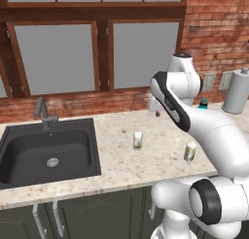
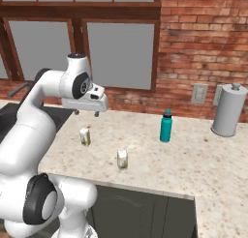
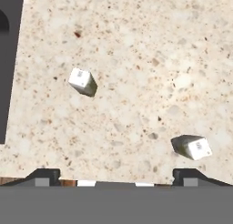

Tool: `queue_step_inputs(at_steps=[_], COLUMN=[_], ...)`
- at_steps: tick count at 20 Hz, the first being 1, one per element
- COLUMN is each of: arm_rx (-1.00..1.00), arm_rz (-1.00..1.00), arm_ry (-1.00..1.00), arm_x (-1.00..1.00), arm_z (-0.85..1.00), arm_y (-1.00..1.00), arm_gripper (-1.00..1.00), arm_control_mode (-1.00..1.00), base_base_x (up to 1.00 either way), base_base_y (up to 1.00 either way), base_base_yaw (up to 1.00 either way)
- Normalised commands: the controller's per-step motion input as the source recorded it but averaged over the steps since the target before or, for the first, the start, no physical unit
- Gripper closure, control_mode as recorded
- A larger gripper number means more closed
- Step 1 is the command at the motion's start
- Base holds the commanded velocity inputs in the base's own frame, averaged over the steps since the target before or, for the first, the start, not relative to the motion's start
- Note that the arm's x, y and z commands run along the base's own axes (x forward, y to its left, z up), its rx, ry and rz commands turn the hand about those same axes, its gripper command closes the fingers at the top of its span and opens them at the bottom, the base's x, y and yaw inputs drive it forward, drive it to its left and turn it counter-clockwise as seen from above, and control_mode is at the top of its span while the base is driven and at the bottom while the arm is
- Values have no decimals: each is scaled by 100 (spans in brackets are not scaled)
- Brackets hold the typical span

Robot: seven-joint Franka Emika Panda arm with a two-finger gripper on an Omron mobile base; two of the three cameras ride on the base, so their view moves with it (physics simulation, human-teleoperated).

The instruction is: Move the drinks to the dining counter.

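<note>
Hovering my end effector (image 2: 86, 113) high over the worktop (image 1: 160, 136), fingers spread wide and carrying nothing. Landmark is the black sink (image 1: 48, 150): the nearer carton (image 1: 138, 140) stands just beside it, the second carton (image 1: 190, 151) further along toward the front edge, the teal bottle (image 2: 166, 126) well beyond both (by the paper-towel roll (image 2: 228, 111)). I judge this the pre-grasp step; next calls for descending onto one carton, centring it, then clamping.

Speckled matt stone counter (image 2: 193, 159), rough red brick wall (image 2: 203, 34), matt black sink (image 1: 44, 150).
</note>
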Motion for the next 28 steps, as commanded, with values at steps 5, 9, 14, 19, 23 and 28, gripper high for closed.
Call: queue_step_inputs(at_steps=[5,9,14,19,23,28], arm_rx=[0,0,0,0,0,0], arm_rz=[-2,0,0,-2,-2,-1], arm_ry=[0,0,0,0,0,0], arm_x=[34,18,27,47,46,37], arm_z=[-24,-28,-35,-37,-40,-35], arm_y=[17,36,32,32,31,20], arm_gripper=[-100,-100,-100,-100,-100,-100], arm_control_mode=[-100,-100,-100,-100,-100,-100], base_base_x=[0,0,0,0,0,0], base_base_y=[0,0,0,0,0,0], base_base_yaw=[0,0,0,0,0,0])
